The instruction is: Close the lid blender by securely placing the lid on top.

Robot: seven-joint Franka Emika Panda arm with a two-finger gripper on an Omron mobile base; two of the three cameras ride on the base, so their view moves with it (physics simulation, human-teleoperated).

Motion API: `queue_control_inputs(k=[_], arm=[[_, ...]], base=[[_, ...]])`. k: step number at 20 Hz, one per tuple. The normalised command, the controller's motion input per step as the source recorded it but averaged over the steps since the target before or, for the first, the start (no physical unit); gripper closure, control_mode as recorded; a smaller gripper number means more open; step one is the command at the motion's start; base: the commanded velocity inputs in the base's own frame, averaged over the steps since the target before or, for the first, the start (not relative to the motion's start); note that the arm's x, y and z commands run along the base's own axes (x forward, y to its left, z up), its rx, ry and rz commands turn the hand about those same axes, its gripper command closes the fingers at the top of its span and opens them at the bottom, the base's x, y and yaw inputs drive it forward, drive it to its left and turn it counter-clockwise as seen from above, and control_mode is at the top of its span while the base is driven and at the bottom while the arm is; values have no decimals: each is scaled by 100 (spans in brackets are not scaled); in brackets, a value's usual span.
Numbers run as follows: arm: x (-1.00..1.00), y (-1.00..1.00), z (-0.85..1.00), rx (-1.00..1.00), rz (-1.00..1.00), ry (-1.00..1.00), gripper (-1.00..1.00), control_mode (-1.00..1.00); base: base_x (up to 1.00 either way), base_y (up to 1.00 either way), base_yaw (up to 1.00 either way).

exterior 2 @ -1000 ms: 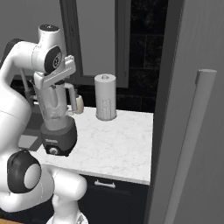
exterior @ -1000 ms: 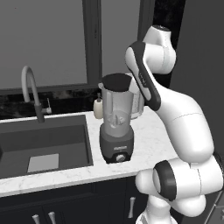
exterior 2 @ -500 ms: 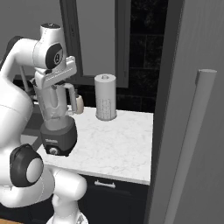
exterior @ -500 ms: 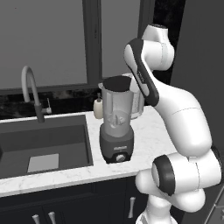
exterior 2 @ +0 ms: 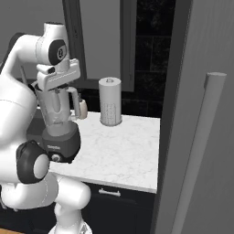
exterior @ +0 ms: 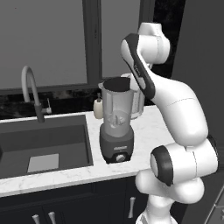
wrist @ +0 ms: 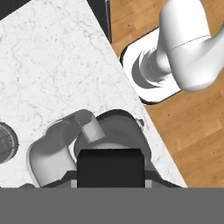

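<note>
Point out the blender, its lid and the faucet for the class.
blender point(exterior: 116, 148): left base view, on its dark motor base.
lid point(exterior: 117, 83): left base view, on its black top face.
faucet point(exterior: 27, 81): left base view, on its curved neck.

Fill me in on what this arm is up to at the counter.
The white arm is putting the black lid on the blender, which stands on the marble counter beside the sink. The lid sits at the jar's rim, and the gripper is right above it, shut on the lid. Whether the lid is fully seated cannot be told. A soap bottle and a paper towel roll stand behind.
</note>
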Motion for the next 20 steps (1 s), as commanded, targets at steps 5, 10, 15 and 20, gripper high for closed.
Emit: queue_control_inputs(k=[5, 10, 15, 20], arm=[[-30, 0, -10, -2, -12, 2, -100, -100], [-38, 0, -1, 0, -14, 0, -100, -100], [-45, -7, 0, 0, -18, 0, -100, -100], [-49, -14, 0, 0, -23, -3, -100, -100]], base=[[0, 0, 0], [0, 0, 0], [0, 0, 0], [0, 0, 0]])
